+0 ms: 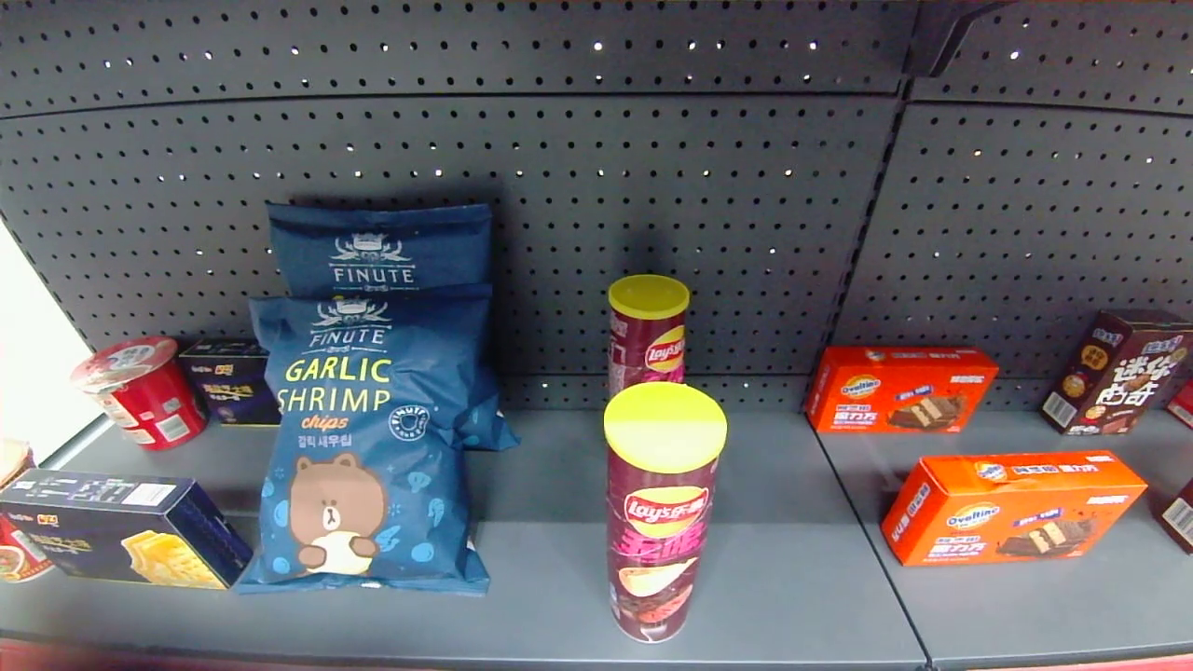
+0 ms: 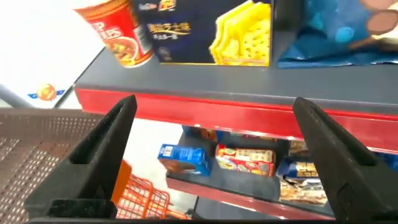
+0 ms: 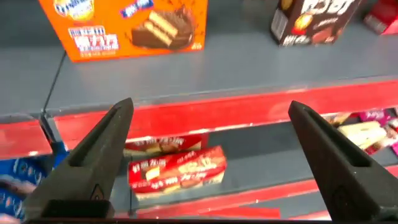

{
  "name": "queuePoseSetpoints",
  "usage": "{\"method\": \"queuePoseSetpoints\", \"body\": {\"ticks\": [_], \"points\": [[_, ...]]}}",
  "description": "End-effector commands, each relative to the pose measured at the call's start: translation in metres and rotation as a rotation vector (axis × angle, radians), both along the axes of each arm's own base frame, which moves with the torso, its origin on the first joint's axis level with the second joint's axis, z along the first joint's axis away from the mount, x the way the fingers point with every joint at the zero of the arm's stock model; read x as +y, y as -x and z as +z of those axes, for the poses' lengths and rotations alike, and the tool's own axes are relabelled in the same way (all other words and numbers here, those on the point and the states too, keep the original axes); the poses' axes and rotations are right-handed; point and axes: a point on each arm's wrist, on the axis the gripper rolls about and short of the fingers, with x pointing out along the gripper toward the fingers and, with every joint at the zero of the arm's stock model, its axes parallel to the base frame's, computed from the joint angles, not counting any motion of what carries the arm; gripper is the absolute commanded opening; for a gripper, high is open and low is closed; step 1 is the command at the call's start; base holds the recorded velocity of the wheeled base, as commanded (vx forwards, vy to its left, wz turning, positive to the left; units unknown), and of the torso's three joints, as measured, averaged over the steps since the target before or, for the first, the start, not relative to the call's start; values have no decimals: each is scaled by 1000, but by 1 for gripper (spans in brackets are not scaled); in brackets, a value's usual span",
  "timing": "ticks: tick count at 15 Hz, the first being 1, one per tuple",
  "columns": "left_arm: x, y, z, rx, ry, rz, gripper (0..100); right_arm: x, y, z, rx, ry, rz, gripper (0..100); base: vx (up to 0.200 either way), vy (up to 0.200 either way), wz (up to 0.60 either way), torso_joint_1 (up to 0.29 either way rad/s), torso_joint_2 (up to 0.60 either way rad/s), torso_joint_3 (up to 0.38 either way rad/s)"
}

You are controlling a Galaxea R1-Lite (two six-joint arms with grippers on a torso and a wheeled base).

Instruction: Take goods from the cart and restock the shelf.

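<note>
Left tool (image 2: 214,104): released, both dark fingers spread wide with nothing between them; out in front of the shelf (image 1: 764,559) and lower than its board, well to the left of the front chip can (image 1: 664,513).
Right tool (image 3: 211,107): released too, empty; out in front of the shelf and lower than its board, to the right of the front chip can.
Front chip can: upright near the shelf's front, yellow lid on top.
Rear chip can (image 1: 648,335): upright straight behind the front chip can, close to the pegboard wall (image 1: 652,168).
Front chips bag (image 1: 363,447): blue, propped up just left of the front chip can, apart from it.
Rear chips bag (image 1: 380,247): left of the front chip can and farther back, against the wall.
Cracker box (image 1: 121,527): dark blue, lying farther left of the front chip can, just beside the front chips bag.
Red cup (image 1: 140,391): upright, far left of the front chip can and farther back, next to a small dark box (image 1: 228,377).
Front orange box (image 1: 1011,508): lying to the right of the front chip can, near the shelf's front.
Rear orange box (image 1: 899,387): right of the front chip can, farther back.
Brown box (image 1: 1118,373): farther right still, upright.
Lower shelf goods: blue box (image 2: 183,158) and red packet (image 3: 177,171), one level below the front chip can.
</note>
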Motion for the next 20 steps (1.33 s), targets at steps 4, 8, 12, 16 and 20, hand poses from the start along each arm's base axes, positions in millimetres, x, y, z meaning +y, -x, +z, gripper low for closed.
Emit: {"method": "queuePoseSetpoints", "body": {"ticks": [4,8,12,16,20], "points": [[-1,17,-5,-95,47,-9,100,-1,2,0,-39,38,-43,100,0,0,0,0,0,0],[-1,17,-6,-106,83,-9,100,-5,2,-1,-74,-15,-252,100,0,0,0,0,0,0],[-1,17,-6,-112,102,-32,100,2,2,-1,-23,-53,60,100,0,0,0,0,0,0],[-1,19,-6,-130,104,-56,100,0,4,-2,-66,-82,-247,100,0,0,0,0,0,0],[-1,19,-7,-133,103,-62,100,5,3,-9,-43,-19,-65,100,0,0,0,0,0,0]]}}
